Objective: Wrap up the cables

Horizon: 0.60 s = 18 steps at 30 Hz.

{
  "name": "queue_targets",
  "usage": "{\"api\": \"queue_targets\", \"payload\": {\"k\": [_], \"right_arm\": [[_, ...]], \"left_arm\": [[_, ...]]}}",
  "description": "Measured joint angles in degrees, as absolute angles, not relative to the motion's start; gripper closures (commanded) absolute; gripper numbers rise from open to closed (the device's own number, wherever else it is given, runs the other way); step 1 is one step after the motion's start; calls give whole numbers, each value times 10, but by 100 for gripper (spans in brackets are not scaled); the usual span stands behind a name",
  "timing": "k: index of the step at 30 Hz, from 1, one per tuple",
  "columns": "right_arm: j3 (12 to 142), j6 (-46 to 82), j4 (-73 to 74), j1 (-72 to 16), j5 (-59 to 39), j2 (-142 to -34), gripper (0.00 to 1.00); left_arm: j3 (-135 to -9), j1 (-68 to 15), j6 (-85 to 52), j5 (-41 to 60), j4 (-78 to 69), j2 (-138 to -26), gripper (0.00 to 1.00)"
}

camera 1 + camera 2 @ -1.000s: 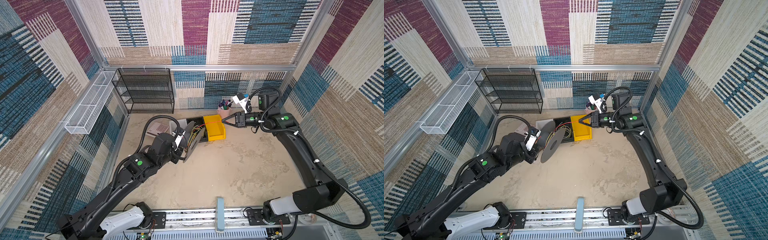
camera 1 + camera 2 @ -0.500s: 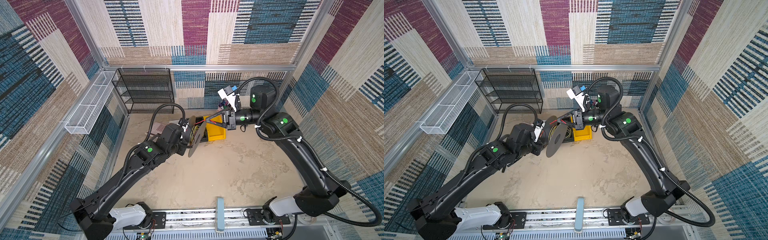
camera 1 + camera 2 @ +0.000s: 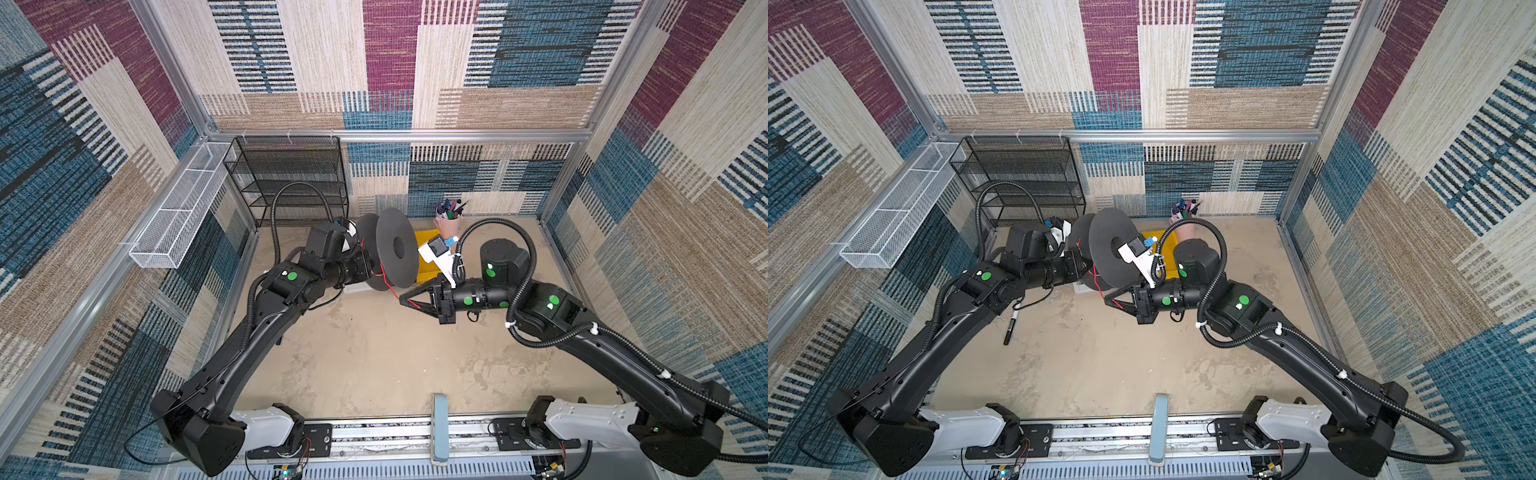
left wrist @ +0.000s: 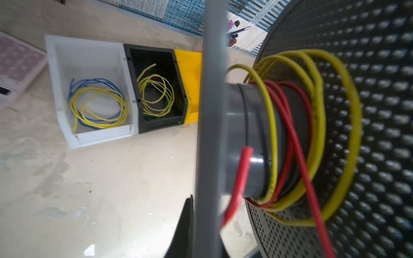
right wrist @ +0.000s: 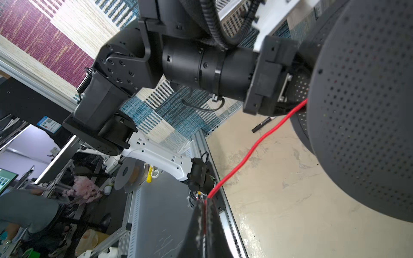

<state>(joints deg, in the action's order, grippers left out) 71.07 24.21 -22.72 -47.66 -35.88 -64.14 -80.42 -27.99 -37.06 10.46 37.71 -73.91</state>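
Nearly straight red wire (image 5: pixel 252 152), pinched in right end effector (image 5: pixel 204 202), spool (image 3: pixel 397 249) clamped by left end effector (image 3: pixel 368 268).

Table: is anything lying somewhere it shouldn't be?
Yes. A black marker lies loose on the table's left side, while the other pens stand together in the pink cup at the back.

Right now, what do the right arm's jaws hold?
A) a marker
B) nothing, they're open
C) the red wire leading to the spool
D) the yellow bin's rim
C: the right gripper has its jaws shut on the red wire, which runs from the tips across to the black spool.
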Motion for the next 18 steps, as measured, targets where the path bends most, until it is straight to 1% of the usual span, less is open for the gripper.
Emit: {"api": "queue_targets", "payload": {"k": [6,10,12,14,16,18], "right_arm": [[565,270,-126,-478,-333,-555,100],[505,280,-85,-459,-327,-511,100],[489,283,-73,-426,-337,-489,100],[472,288,-57,-374,-360,-467,100],[453,298,-30,-319,-399,-457,100],[442,309,-8,-289,-438,-462,100]], "left_arm": [[-745,-244,-481,214,306,-693,100],[-716,-234,-545,270,264,-688,100],[-705,-226,-572,296,232,-682,100],[-691,-217,-594,324,192,-673,100],[-668,-204,-617,363,138,-661,100],[-647,-191,-638,401,92,-655,100]]}}
